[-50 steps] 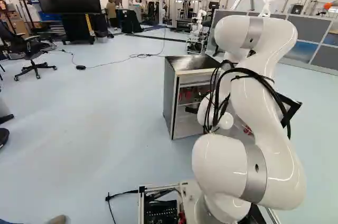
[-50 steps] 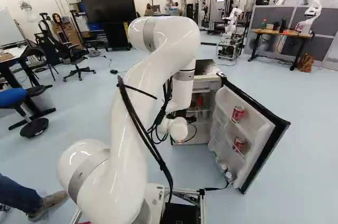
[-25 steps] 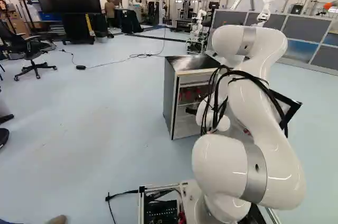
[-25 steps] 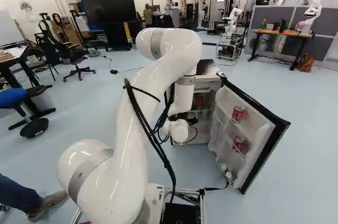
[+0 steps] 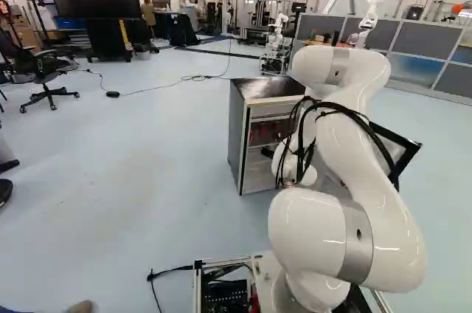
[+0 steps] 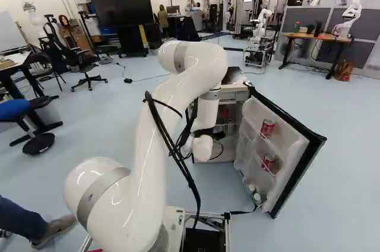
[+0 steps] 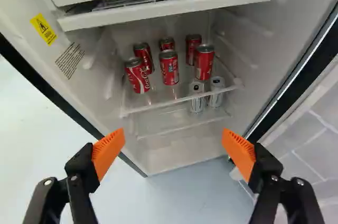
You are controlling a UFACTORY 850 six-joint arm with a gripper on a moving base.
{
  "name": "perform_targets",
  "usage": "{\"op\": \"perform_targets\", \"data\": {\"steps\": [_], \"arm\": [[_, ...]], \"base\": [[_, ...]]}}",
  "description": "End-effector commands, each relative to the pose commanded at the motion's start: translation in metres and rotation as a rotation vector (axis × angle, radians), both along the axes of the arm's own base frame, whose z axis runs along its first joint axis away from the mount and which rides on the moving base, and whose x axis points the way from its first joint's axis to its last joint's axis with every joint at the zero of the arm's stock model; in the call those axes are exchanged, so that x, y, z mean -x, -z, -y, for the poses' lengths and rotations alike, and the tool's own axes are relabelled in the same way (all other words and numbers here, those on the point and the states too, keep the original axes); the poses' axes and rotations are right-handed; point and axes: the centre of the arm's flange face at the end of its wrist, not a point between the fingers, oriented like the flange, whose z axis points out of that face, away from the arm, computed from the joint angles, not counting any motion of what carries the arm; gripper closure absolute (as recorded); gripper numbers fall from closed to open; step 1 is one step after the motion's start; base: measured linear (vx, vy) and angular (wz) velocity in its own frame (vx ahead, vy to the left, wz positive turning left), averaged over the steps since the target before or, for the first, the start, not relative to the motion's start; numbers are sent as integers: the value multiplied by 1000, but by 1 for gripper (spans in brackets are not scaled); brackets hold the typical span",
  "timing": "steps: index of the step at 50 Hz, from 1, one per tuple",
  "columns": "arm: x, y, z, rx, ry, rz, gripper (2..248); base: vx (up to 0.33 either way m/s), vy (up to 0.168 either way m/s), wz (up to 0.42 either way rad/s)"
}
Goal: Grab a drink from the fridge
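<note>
In the left base view, the fridge (image 5: 237, 136) stands at 11 o'clock from the arm's (image 5: 350, 235) lowest joint, the gripper (image 5: 268, 153) partly visible at its opening. In the right base view, the open door (image 6: 282, 151) sits toward 4 o'clock of centre, carrying two door cans (image 6: 268, 128). In the wrist view, the gripper (image 7: 173, 138) is released — fingers spread wide — with six red cans (image 7: 169, 67) at 12 o'clock on a shelf (image 7: 158, 106), two pale cans (image 7: 197, 97) at 1 o'clock.
</note>
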Motion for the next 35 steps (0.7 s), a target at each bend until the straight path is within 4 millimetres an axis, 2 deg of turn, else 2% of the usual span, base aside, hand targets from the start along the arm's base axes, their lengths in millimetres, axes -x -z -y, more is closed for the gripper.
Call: {"op": "perform_targets", "data": {"steps": [15, 35], "arm": [[-13, 2, 4, 16, 20, 47, 3], [-33, 32, 8, 19, 14, 56, 3]], "base": [[0, 0, 0], [0, 0, 0]]}}
